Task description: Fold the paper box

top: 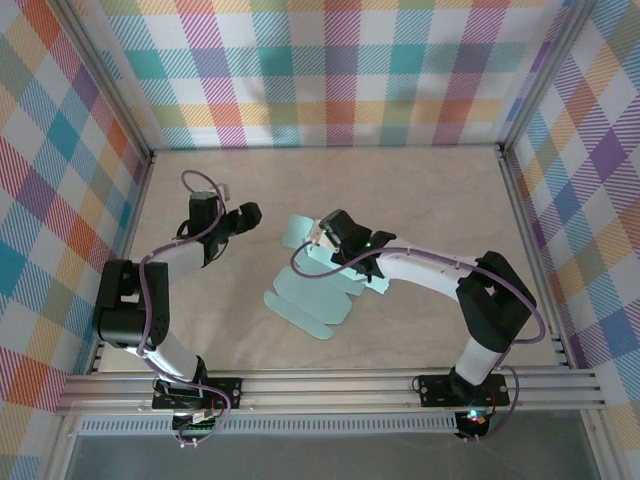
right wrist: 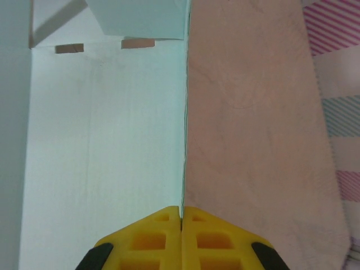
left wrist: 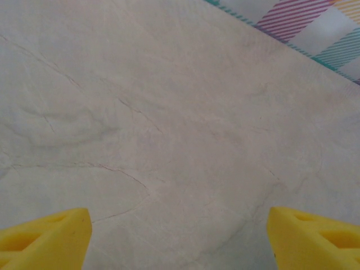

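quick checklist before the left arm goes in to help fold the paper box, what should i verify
1. right gripper shut on the paper box: ok, the edge is clamped in it.
2. left gripper open: ok, fingertips wide apart.
3. left gripper apart from the paper box: ok, bare table beneath it.
4. paper box folded up: not ok, flaps spread flat on the table.
5. how deep the right gripper bites the edge: cannot tell.
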Controlling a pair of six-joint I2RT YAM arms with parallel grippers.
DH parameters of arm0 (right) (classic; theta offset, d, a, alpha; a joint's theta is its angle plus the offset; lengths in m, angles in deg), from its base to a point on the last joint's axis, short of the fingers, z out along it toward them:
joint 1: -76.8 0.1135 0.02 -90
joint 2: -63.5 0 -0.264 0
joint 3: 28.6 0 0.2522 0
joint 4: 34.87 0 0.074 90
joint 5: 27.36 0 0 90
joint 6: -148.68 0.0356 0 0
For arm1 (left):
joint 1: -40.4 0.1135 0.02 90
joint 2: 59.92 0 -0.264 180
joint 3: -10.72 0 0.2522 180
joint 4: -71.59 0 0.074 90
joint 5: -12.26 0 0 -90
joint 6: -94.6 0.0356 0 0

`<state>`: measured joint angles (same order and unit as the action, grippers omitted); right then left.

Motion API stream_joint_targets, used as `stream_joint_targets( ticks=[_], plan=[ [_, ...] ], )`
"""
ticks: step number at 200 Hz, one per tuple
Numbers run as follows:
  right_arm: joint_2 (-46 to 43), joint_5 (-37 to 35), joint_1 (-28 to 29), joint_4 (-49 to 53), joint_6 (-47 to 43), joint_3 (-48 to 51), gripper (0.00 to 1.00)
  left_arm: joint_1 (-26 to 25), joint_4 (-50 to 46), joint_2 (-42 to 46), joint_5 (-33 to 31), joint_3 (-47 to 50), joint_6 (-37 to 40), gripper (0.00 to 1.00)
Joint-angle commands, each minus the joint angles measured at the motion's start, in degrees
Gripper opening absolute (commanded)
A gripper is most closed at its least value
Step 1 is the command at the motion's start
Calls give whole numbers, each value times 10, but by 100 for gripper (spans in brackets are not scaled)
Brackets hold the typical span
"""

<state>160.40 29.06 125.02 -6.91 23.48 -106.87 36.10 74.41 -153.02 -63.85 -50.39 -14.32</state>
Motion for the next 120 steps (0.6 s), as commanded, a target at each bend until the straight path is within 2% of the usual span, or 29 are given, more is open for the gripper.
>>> stream_joint_targets(
  ticks=[1, 19, 61, 120],
  plan=[
    [-11, -83, 21, -91, -68, 31, 0, 9, -1, -17, 35, -24, -20, 82],
    [-14, -121, 39, -167, -112, 68, 0, 9, -5, -28, 42, -31, -22, 83],
    [-33, -155, 67, -291, -185, 123, 0, 9, -19, -32, 39, -33, -16, 84],
    [-27, -211, 80, -382, -243, 157, 0, 10, -19, -37, 46, -28, -11, 85]
  ],
)
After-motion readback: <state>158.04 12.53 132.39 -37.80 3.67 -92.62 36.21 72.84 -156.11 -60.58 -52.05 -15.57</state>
